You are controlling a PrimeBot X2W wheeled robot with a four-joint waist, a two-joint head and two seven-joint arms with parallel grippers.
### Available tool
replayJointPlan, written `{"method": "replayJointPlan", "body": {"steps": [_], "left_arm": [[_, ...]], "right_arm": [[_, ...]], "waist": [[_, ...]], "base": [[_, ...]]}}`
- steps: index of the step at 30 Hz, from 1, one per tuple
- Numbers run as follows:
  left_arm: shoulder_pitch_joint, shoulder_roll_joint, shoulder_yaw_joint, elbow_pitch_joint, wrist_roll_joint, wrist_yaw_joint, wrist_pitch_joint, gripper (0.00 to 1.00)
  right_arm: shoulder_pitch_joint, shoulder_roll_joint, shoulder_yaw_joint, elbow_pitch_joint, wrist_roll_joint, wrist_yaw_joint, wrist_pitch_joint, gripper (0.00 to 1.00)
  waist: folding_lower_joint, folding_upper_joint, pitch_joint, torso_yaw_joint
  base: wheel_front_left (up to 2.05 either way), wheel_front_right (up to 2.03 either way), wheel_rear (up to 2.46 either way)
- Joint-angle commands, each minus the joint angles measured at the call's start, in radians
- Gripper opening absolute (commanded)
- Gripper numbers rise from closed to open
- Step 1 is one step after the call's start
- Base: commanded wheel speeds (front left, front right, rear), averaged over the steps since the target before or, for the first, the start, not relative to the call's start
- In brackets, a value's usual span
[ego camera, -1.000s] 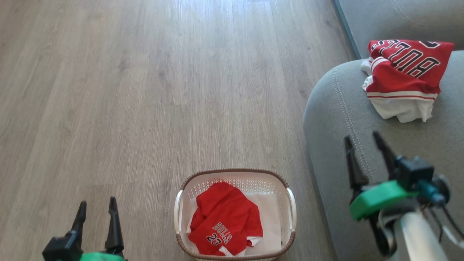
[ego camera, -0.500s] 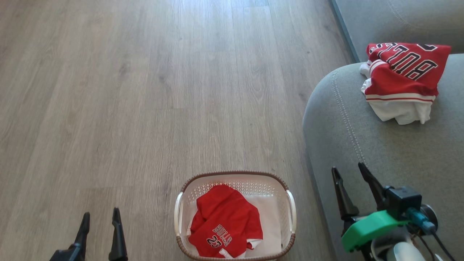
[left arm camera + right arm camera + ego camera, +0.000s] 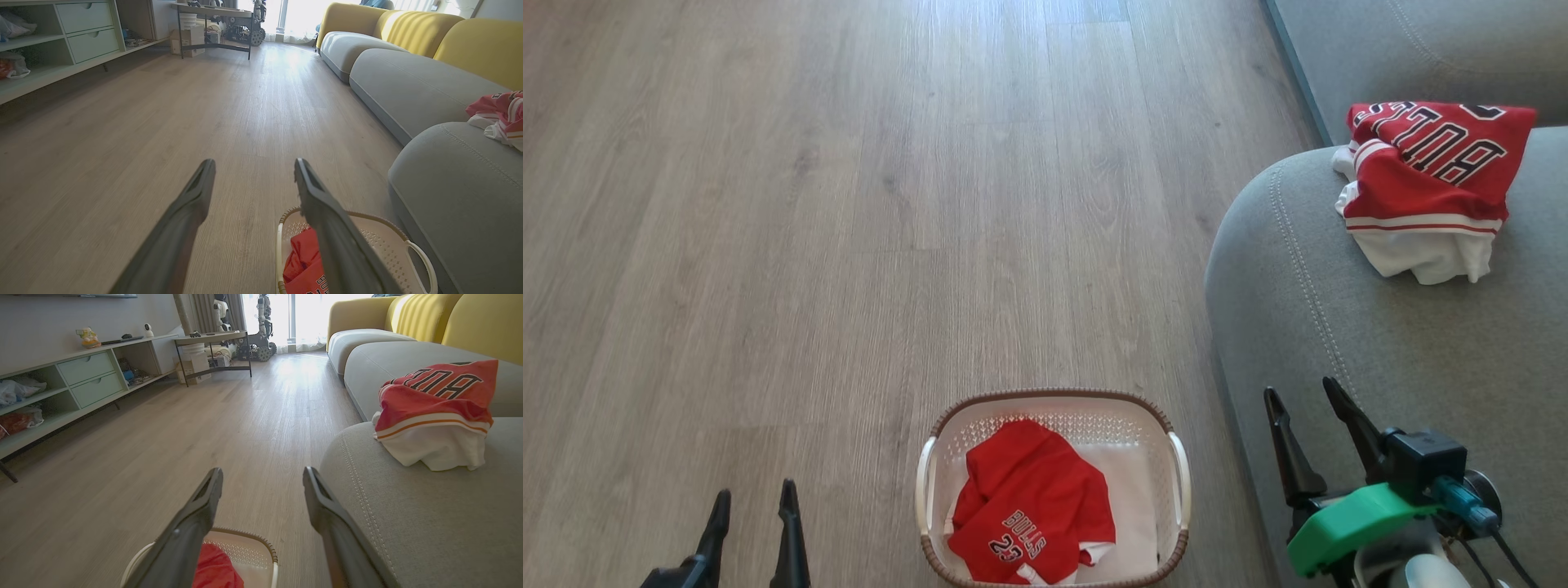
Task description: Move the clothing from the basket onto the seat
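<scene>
where the clothing lies: one piece is the jersey in the basket [image 3: 1029,510], and the other is the jersey on the seat [image 3: 1429,175].
jersey in the basket: red and crumpled, with "bulls" and "23" in dark letters with white edges near its lower end. a bit of white trim shows at the bottom. white shows under it, and i cannot tell if that is cloth or the bottom of the basket.
jersey on the seat: red on top, with big black letters seen upside down. below that is a white band with a thin red stripe, then white cloth. it sits bunched in a heap at the far end of the cushion.
basket [image 3: 1045,394]: small and white, full of little holes, with a brown woven rim and a white handle on each side. it stands on the floor [image 3: 849,204], just beside the seat.
seat [image 3: 1339,343]: a big grey cushion with a round edge and a line of pale stitches.
left gripper [image 3: 756,490]: low, to the left of the basket, over the floor. its two dark fingers are spread apart with nothing between them.
right gripper [image 3: 1300,386]: over the front edge of the seat, to the right of the basket. its fingers are spread apart too, holding nothing.
</scene>
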Motion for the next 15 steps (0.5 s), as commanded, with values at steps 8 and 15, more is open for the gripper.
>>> {"method": "replayJointPlan", "body": {"steps": [8,15], "left_arm": [[-0.03,0.005,0.045,-0.015,-0.004,-0.011,-0.012,1.0],[-0.027,0.004,0.045,-0.014,-0.001,-0.012,-0.012,1.0]], "right_arm": [[-0.033,0.002,0.025,-0.022,0.007,0.0,-0.014,1.0],[-0.031,0.002,0.025,-0.024,0.006,0.0,-0.012,1.0]], "waist": [[0.0,0.0,-0.002,0.002],[0.0,0.0,-0.005,0.003]], "base": [[0.0,0.0,0.0],[0.0,0.0,0.0]]}}
